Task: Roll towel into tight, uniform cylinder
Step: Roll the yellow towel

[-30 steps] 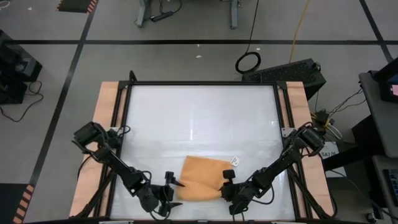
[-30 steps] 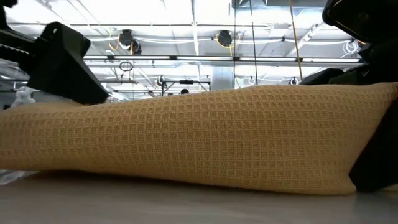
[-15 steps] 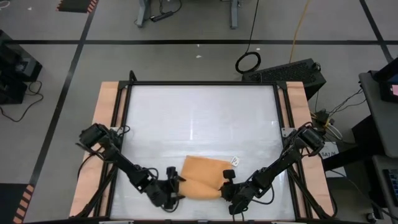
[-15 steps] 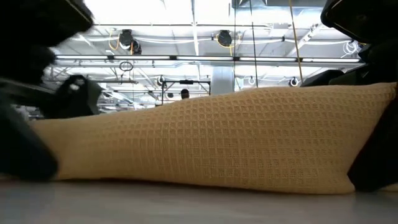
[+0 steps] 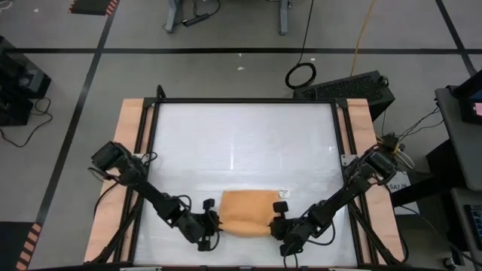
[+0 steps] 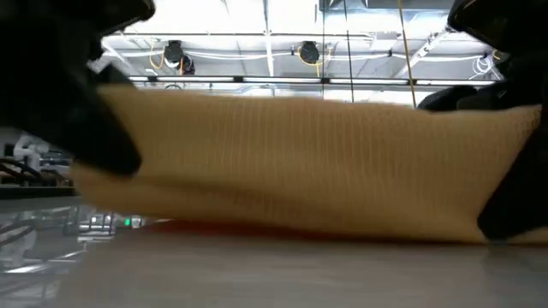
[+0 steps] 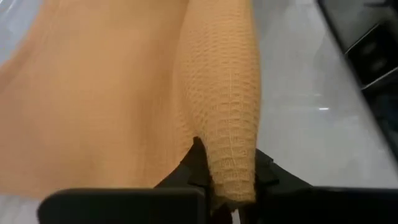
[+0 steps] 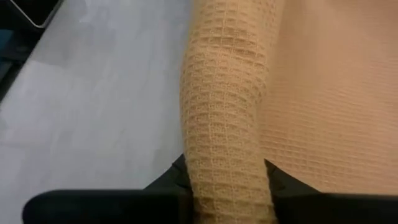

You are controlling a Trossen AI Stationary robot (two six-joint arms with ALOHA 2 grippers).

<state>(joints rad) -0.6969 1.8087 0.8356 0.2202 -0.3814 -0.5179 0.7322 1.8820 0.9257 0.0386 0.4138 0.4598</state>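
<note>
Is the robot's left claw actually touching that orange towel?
Touching. In the left wrist view, the left gripper has its fingers closed on the rolled edge of the towel, cloth pinched between them.

Robotics lab, taped grey floor (image 5: 75, 75), loose cables (image 5: 301, 74), ceiling strip lights (image 6: 265, 17)

1. We see the towel (image 8: 227, 124) as soft orange-tan cloth with a rough waffle weave.
2. We see the table (image 5: 241, 143) as smooth, glossy white, edged in bare wood.
3. We see the fingers (image 7: 186, 171) as matt black.
</note>
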